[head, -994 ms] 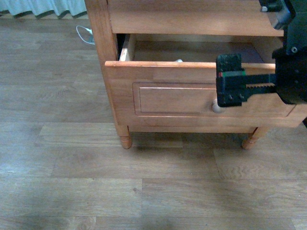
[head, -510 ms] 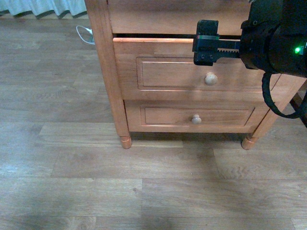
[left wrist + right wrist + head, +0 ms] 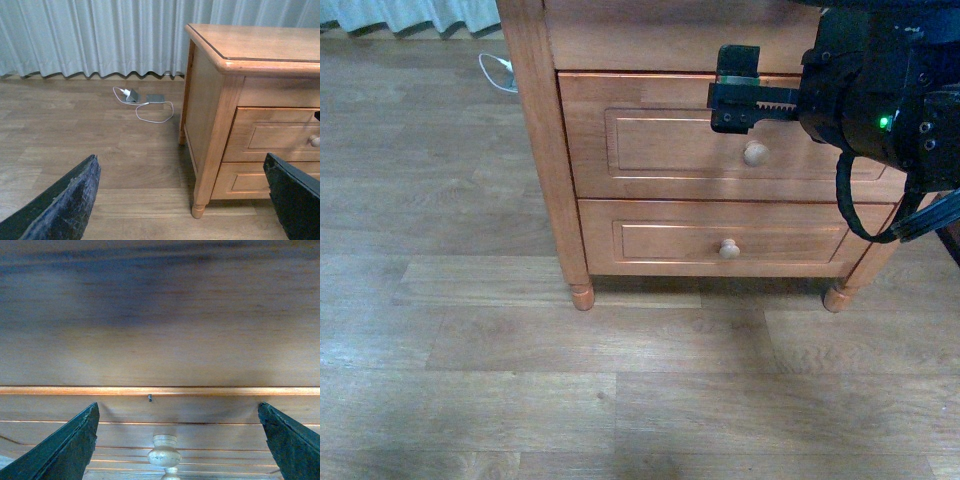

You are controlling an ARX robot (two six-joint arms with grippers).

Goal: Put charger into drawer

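The drawer (image 3: 660, 140), the taller upper one with a recessed panel and a larger pale knob (image 3: 756, 153), is shut flush in the cabinet. The charger is out of view. My right gripper (image 3: 732, 92) is open and empty, right at the drawer front's top edge, above and a little left of the knob. In the right wrist view the gripper (image 3: 177, 410) faces the drawer front with the knob (image 3: 165, 455) between its fingers, not gripped. My left gripper (image 3: 180, 160) is open and empty, off to the cabinet's left; the drawer (image 3: 280, 135) also shows in the left wrist view.
A shallower lower drawer (image 3: 730, 240) with a smaller knob is shut. The cabinet (image 3: 250, 45) stands on turned legs (image 3: 582, 295) on wood flooring. A thin white cable loop (image 3: 152, 112) lies on the floor beyond it, near grey curtains (image 3: 100, 35).
The drawer has gone from pulled well out to fully shut. My right gripper has moved up and toward the cabinet with it, still open.
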